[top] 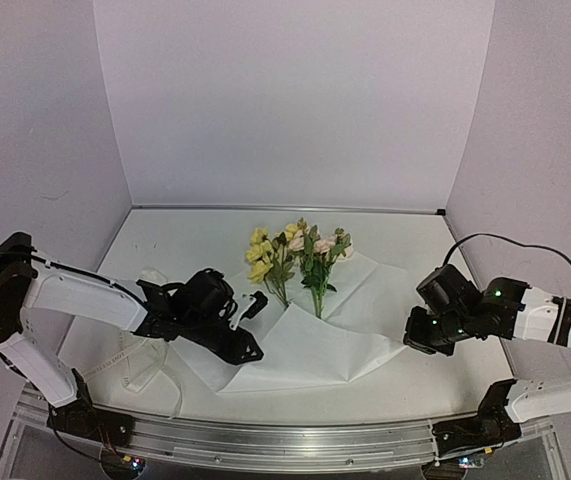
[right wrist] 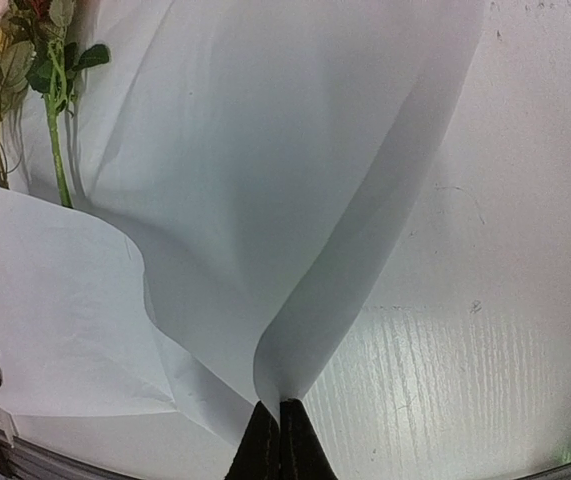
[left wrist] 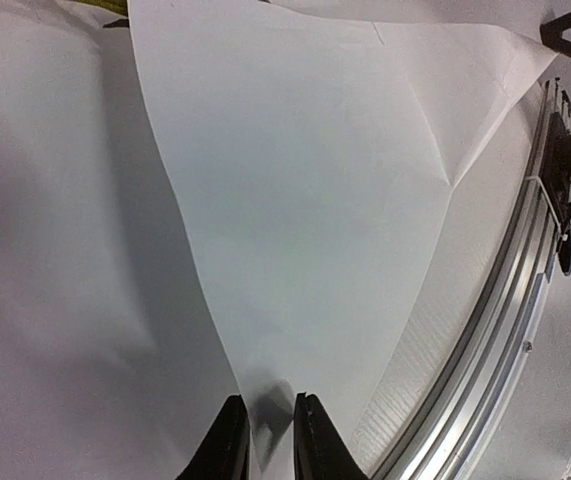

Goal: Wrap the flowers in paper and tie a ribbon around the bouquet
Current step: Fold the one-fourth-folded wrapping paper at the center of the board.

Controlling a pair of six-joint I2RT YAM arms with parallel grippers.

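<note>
Right gripper (right wrist: 279, 408) pressed together, pinching the paper (right wrist: 265, 150) edge, which stands up in a fold. Left gripper (left wrist: 270, 402) narrowly spread, straddling the paper corner at bottom of left wrist view. Flowers (top: 298, 258) centre-frame on the sheet. Risk: a one-sided pull tears the thin sheet or rolls the stems off.

I'm viewing a white bench (top: 415, 238) inside pale walls (top: 295, 100). A metal rail (top: 295, 441) is running along its near edge.

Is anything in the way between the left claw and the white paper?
Nothing visible stands between them. A corner of the paper lies between the slightly parted fingers of the left gripper. The right gripper pinches its opposite side.
</note>
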